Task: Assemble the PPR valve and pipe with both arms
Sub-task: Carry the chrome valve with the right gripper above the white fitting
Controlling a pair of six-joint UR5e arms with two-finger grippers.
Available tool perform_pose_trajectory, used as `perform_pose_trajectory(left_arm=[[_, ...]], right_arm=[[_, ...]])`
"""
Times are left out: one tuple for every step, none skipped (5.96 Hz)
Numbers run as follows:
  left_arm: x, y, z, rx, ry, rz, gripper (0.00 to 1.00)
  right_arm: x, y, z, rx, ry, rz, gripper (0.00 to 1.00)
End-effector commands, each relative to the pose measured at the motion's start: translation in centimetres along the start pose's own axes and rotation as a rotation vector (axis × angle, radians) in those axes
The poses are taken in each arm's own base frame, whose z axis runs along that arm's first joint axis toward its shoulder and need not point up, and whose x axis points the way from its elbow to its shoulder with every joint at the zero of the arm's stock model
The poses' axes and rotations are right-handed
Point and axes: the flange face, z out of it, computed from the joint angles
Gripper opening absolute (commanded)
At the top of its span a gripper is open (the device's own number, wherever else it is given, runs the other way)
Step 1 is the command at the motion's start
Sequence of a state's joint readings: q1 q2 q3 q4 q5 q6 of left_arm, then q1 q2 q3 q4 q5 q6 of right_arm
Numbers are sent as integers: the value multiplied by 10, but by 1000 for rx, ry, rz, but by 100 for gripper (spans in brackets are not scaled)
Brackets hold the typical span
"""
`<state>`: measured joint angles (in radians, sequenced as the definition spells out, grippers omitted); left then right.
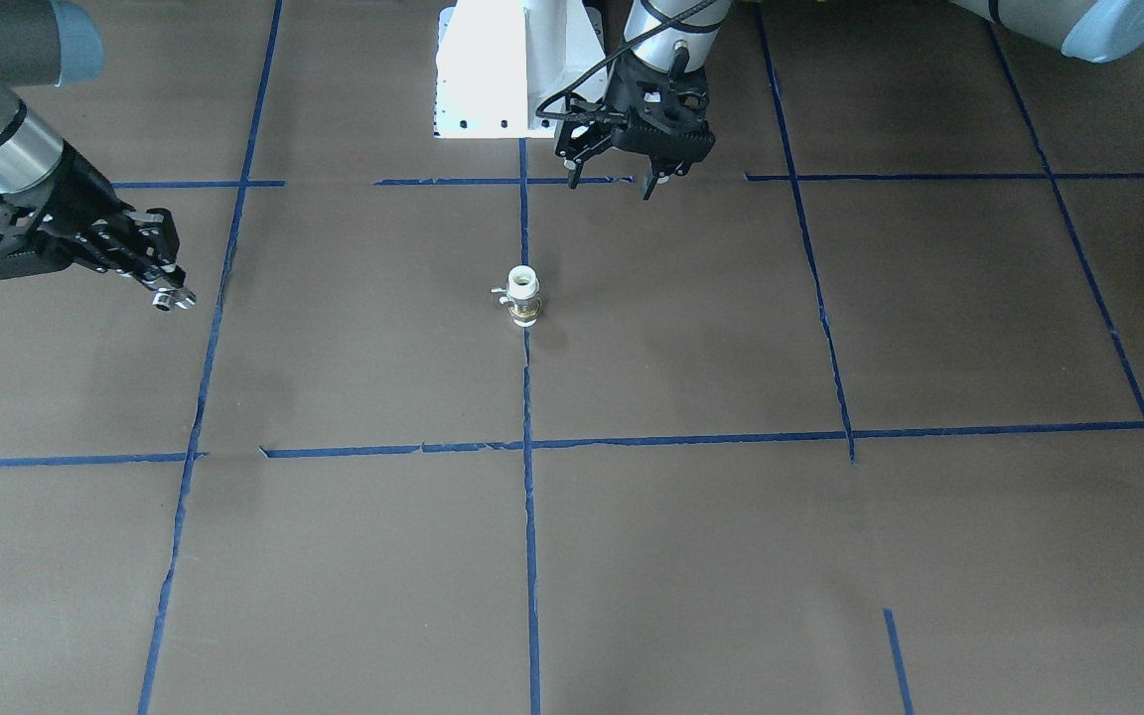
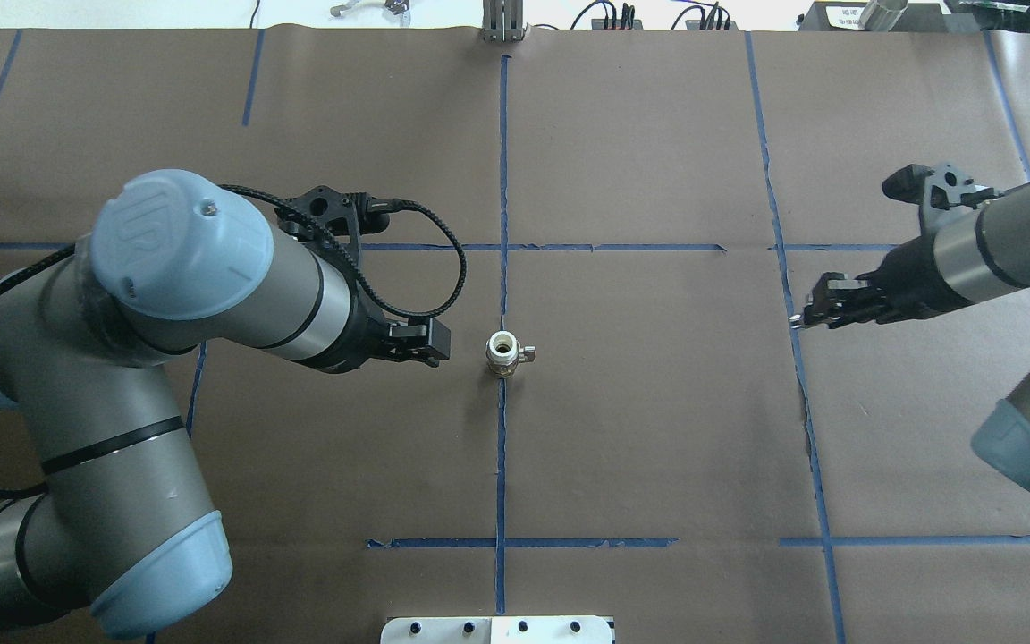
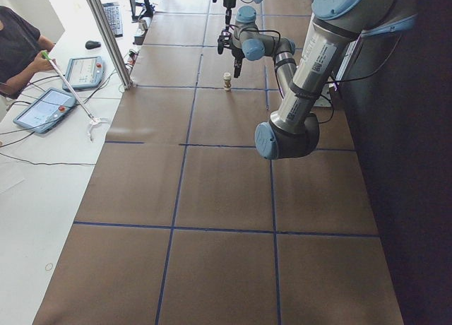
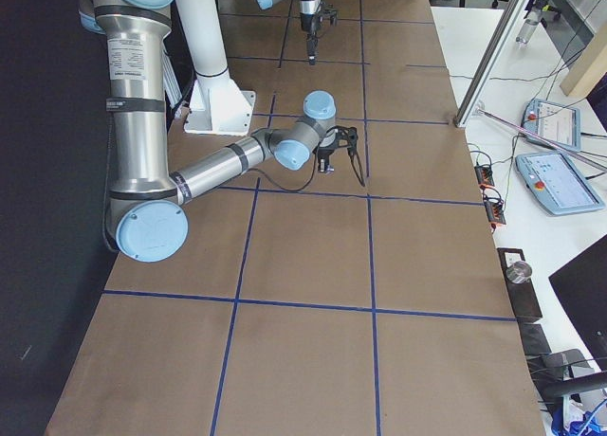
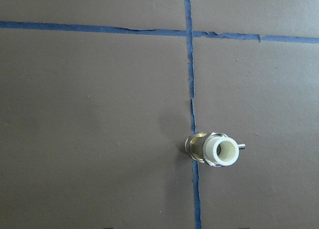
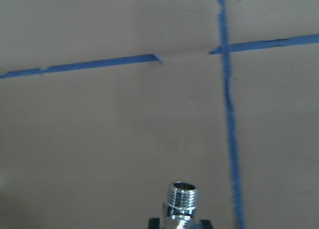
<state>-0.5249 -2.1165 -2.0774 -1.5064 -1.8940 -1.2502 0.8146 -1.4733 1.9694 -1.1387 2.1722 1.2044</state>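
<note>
**PPR pipe fitting [image 1: 524,296] upright mid-desk, pipe [image 6: 182,199] in right gripper [image 1: 167,293]**

Fitting stands on end at desk centre, socket up, probably so the pipe can go in from above. Right gripper is clenched on the chrome pipe, well apart toward the right edge. Left gripper [image 1: 612,181] is spread and empty, near the fitting but not around it.

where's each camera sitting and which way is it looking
Front: across the table, facing the robot's base; left tool, right tool.
Overhead: behind the base, looking down; both arms.
Left side: table's left end; left arm near.
Right side: table's right end; right arm near.
Left wrist: down onto the fitting; tool hardly shows.
Right wrist: down at tape; held pipe.
Front and overhead share the fitting.
</note>
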Motion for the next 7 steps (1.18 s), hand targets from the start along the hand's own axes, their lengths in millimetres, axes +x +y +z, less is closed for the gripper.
perform_pose_trajectory(left_arm=[[-29,13,-14,2,-5,-3,87],[-37,14,-11,-2,-18,-8,87],[-43,15,-8,-8,-29,-9,87],[-43,15,-8,-8,-29,-9,87],[-43,16,-7,-9,-30,-10,87],[-43,16,-6,-12,-33,-12,87],[-42,17,-5,-13,-33,-11,87]], right_arm=[[-156,25,11,-47,-81,150,0],[-231,38,21,8,-3,169,0],[-270,30,32,23,17,248,0],[-303,21,54,27,36,302,0],[-315,27,71,22,55,324,0],[-318,37,81,35,66,327,0],[-320,47,88,23,72,333,0]])
